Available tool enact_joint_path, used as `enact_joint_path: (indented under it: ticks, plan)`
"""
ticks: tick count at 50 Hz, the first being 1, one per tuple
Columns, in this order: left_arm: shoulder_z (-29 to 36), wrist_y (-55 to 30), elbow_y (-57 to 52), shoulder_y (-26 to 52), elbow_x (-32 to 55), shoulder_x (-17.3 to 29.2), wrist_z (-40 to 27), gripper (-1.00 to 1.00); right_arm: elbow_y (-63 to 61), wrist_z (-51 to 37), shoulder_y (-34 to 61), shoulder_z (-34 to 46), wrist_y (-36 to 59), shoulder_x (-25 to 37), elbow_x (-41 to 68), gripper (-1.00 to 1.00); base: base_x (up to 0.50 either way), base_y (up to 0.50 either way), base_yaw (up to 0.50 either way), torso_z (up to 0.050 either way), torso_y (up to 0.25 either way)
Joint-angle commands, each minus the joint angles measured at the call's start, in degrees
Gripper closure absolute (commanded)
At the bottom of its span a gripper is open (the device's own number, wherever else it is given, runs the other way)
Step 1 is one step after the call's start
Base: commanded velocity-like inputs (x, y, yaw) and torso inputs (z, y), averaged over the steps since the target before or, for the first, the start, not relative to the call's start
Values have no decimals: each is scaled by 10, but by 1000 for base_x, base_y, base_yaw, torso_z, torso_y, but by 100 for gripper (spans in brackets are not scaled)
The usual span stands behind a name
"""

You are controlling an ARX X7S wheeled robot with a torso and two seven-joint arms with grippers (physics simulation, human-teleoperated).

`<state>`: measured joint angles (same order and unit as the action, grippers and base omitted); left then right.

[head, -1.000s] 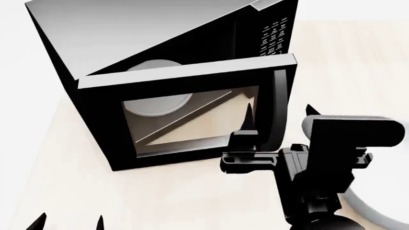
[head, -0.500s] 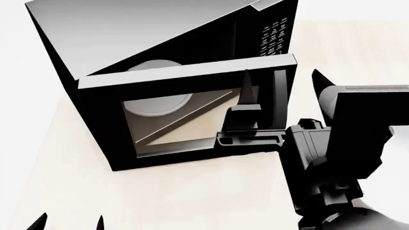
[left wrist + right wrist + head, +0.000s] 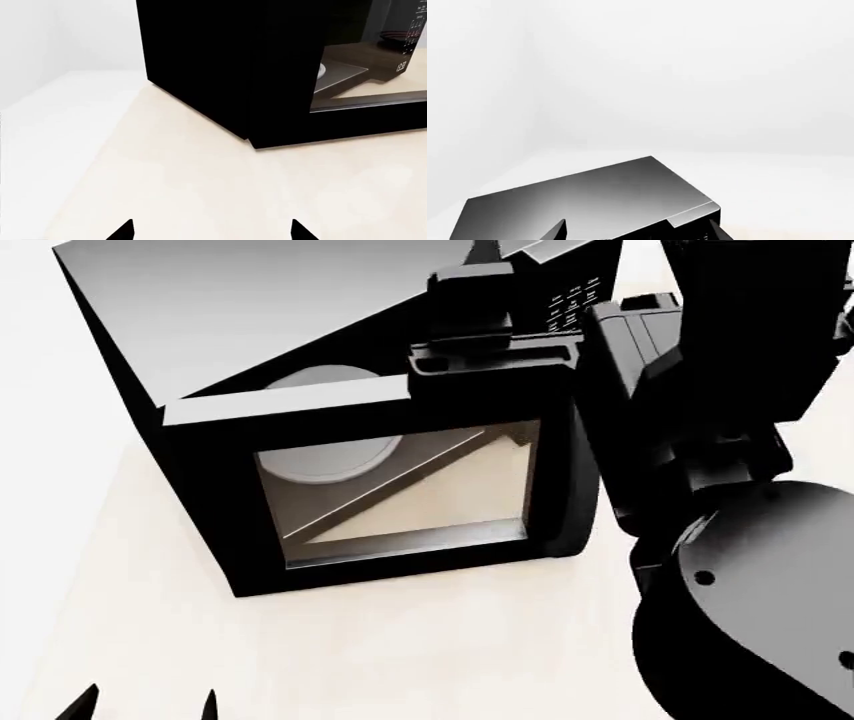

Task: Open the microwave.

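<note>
The black microwave [image 3: 267, 320] stands on the table, its glass-windowed door [image 3: 214, 500] swung partly open on the left hinge. The white turntable [image 3: 320, 380] shows in the gap, and the vertical bar handle [image 3: 583, 470] is at the door's free edge. My right gripper [image 3: 574, 270] is open and empty, raised above the door's top edge in front of the keypad [image 3: 577, 302]. In the right wrist view it [image 3: 637, 232] looks over the microwave's top [image 3: 580, 200]. My left gripper [image 3: 144, 708] is open and empty, low at the front left, apart from the microwave [image 3: 213, 65].
The light wooden tabletop [image 3: 400, 660] extends in front of the microwave and to its left [image 3: 200, 175]. My right arm's bulk [image 3: 747, 620] fills the right side of the head view and hides what lies there. White walls stand behind.
My right gripper has risen from beside the door handle to above the door's top edge. The door and the left gripper have not moved.
</note>
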<state>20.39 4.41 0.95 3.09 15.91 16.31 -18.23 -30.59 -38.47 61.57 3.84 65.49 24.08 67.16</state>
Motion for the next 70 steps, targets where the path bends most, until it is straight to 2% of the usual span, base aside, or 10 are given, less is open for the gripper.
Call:
enact_joint_path:
  ticks: [1, 9, 14, 31, 37, 49, 70]
  plan:
    - [3, -4, 2, -3, 1, 2, -2, -100, 176, 1, 175, 59, 80, -28, 18, -100, 0, 0, 0, 0, 0]
    - [4, -4, -1, -4, 3, 3, -3, -100, 390, 92, 287, 149, 82, -44, -58, -100, 0, 0, 0, 0, 0]
    - [5, -4, 0, -3, 4, 4, -3, -100, 466, 136, 339, 196, 92, -54, -84, -100, 0, 0, 0, 0, 0]
    - [7, -2, 4, 0, 8, 5, -4, -100, 583, 216, 485, 283, 127, -68, -123, -100, 0, 0, 0, 0, 0]
    - [7, -2, 4, 0, 9, 6, -4, -100, 642, 274, 551, 339, 134, -81, -149, -100, 0, 0, 0, 0, 0]
    - [9, -3, 2, 0, 10, 7, -6, -100, 677, 330, 556, 402, 134, -91, -168, -100, 0, 0, 0, 0, 0]
    - [12, -1, 2, 0, 13, 9, -8, -100, 732, 379, 555, 454, 101, -118, -193, -100, 0, 0, 0, 0, -1]
